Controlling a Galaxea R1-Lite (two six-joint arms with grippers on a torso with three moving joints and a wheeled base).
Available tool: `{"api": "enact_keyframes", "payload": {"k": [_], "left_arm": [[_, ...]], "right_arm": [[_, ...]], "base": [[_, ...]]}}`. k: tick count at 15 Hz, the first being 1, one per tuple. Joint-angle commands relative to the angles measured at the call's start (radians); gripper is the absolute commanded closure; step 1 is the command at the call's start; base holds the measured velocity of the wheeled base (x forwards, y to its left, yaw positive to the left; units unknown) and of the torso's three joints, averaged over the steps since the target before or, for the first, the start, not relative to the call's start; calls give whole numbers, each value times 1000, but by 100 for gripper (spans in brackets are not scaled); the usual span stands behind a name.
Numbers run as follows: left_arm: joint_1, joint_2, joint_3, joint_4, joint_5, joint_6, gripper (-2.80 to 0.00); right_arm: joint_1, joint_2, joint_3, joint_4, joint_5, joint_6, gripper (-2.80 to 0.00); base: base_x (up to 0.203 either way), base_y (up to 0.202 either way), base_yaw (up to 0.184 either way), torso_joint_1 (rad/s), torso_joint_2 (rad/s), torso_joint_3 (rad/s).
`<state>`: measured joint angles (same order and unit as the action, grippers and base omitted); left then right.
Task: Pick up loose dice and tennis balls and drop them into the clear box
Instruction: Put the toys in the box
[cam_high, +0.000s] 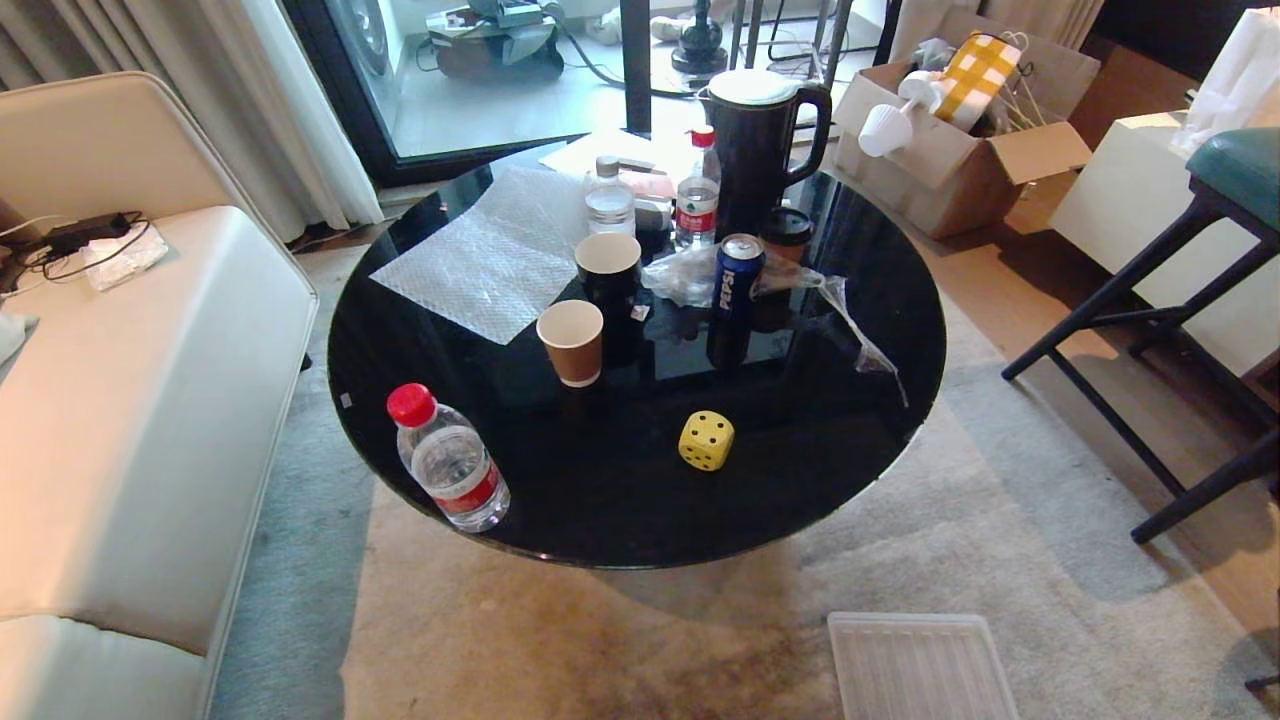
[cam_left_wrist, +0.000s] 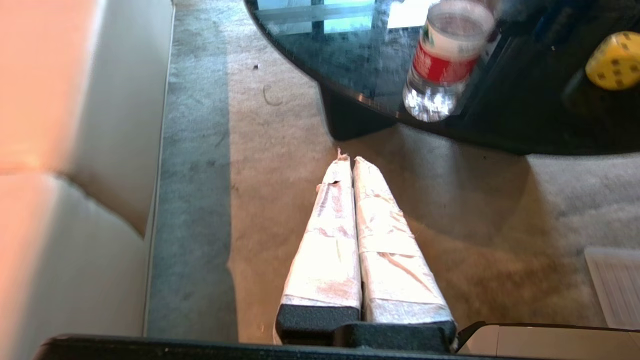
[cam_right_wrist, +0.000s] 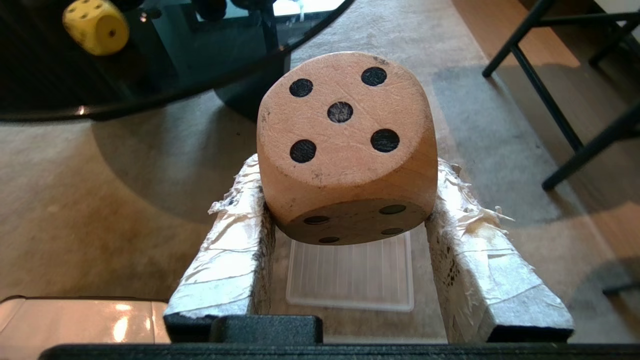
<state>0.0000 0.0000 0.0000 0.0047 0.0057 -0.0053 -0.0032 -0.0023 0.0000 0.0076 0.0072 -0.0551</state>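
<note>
right gripper (cam_right_wrist: 345, 220) jaws pinching tan die (cam_right_wrist: 345, 145), left gripper (cam_left_wrist: 352, 165) pressed together

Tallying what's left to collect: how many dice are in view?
2. A yellow die sits on the black round table, near its front edge. A tan die is clamped in the right gripper above the carpet. Others may be hidden.
</note>
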Motion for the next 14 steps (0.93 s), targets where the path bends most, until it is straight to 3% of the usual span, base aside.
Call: {"api": "enact_keyframes", "payload": {"k": [1, 14], "left_arm": [[0, 0, 0, 0, 0, -1, 0], [0, 0, 0, 0, 0, -1, 0]], "right_arm": [[0, 1, 3, 0, 0, 0, 0], [0, 1, 3, 2, 0, 1, 0]], "base": [[-183, 0, -3, 2, 3, -1], [-184, 0, -1, 3, 1, 2]]}}
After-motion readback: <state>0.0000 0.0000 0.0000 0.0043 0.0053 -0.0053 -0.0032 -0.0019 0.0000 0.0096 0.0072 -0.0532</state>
